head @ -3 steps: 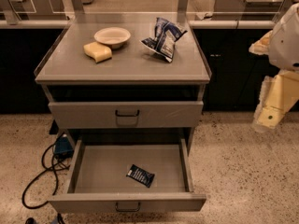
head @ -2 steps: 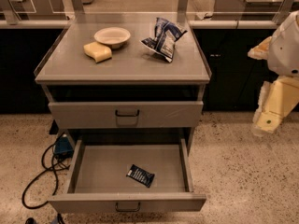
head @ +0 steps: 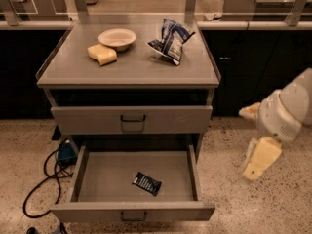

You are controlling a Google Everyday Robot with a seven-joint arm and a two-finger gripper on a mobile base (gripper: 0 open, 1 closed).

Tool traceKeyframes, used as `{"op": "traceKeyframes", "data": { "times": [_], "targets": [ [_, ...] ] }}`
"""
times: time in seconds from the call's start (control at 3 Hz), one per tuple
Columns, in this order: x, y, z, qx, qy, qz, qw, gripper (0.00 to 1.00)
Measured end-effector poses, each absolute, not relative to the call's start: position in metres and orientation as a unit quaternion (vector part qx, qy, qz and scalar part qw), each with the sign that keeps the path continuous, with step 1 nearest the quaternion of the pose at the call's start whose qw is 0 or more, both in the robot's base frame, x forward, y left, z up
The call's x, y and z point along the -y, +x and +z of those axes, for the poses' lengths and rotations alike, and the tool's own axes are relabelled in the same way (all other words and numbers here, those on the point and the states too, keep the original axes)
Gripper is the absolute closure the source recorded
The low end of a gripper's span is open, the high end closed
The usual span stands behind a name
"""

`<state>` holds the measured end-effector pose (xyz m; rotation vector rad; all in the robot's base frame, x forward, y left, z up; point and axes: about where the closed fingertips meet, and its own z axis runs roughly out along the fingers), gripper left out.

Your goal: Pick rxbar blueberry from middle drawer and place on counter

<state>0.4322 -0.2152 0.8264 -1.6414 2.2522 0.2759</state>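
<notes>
Camera view: pincer [head: 262, 158] hangs right of middle drawer [head: 109, 179] (arm bent).

- The rxbar blueberry [head: 146, 183] is a small flat bar in a dark navy wrapper with pale print. It lies flat on the drawer floor, turned at a slant, a little right of centre and nearer the front wall than the back, touching no wall.
- The middle drawer [head: 131, 212] is grey-beige metal, wide and shallow, and pulled fully out. Its plain front carries a small dark wire handle at the centre.
- The tabletop [head: 131, 67] is a broad flat grey-beige cabinet top with thin clear raised edges along its sides, directly above the drawer.
- The claw [head: 258, 162] hangs to the right of the cabinet, well apart from the bar and roughly level with the open drawer.
</notes>
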Motion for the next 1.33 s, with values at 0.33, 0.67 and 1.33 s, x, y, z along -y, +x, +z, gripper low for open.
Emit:
{"op": "traceKeyframes", "data": {
  "times": [0.33, 0.67, 1.33],
  "targets": [
    [0.205, 0.419, 0.744, -0.800, -0.554, 0.148, 0.177, 0.00],
    [0.194, 0.407, 0.691, -0.799, -0.537, 0.188, 0.193, 0.00],
    [0.189, 0.409, 0.678, -0.796, -0.526, 0.189, 0.230, 0.00]
  ]
}}
